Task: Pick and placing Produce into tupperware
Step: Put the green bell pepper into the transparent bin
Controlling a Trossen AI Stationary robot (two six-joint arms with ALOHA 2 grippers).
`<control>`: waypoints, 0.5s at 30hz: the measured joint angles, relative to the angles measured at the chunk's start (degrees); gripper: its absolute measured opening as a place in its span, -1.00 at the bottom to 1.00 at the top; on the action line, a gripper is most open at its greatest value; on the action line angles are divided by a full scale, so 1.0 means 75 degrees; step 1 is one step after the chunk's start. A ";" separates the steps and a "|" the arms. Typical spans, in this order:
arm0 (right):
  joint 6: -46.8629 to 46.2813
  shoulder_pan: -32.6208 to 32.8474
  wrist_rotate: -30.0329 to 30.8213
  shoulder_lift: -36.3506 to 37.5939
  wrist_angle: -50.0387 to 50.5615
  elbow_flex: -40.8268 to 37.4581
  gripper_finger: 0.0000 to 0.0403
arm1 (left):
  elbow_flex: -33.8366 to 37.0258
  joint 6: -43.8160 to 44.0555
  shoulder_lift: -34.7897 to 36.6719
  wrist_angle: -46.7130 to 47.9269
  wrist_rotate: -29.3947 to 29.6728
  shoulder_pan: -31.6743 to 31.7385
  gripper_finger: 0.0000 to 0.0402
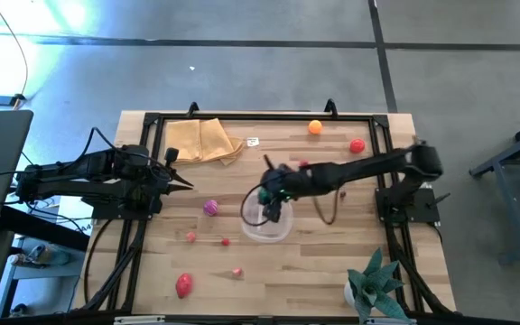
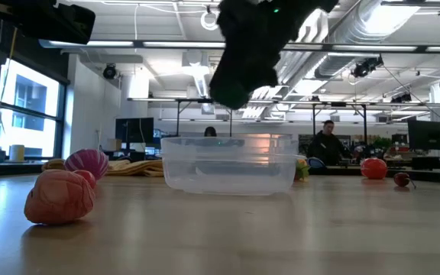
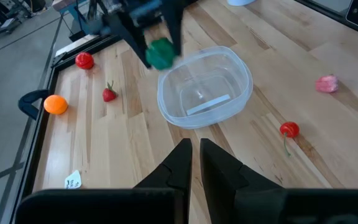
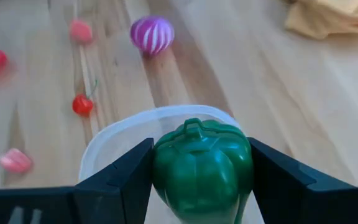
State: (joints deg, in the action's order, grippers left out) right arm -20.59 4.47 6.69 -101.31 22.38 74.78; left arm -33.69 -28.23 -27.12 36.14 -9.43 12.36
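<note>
My right gripper reaches in from the table's right and is shut on a green toy pepper, above the far rim of the clear round tupperware. The tub stands on its base at mid-table, and I see nothing inside it. Other produce lies loose on the wood: a magenta striped piece, an orange one, a red one, and small red and pink pieces. My left gripper waits shut at the table's left, holding nothing. My right gripper pinches the green pepper between its two fingers, one on each of its opposite sides. The fingers slant down from the table's right. The pepper is lifted clear over the tub's rim, with its stem end pointing away from the wrist.
A tan folded cloth lies at the far left of the table, and a spiky green potted plant stands at the near right corner. A black frame runs along the table's edges. A red piece lies near the front edge.
</note>
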 joint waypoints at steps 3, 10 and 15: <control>0.0145 0.0072 -0.0048 -0.0557 0.0271 0.0463 0.05 | 0.0000 0.0000 -0.0002 -0.0001 0.0002 0.0000 -0.88; 0.0214 0.0177 0.0031 -0.1463 0.0976 0.0962 0.05 | 0.0000 -0.0001 0.0001 0.0000 0.0001 0.0000 -0.88; 0.0224 0.0165 0.0031 -0.1688 0.0944 0.0933 0.05 | 0.0000 0.0000 -0.0002 0.0000 0.0000 0.0000 -0.88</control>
State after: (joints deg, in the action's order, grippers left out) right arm -18.91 5.71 6.92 -113.97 29.46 81.78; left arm -33.69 -28.23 -27.14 36.14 -9.43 12.36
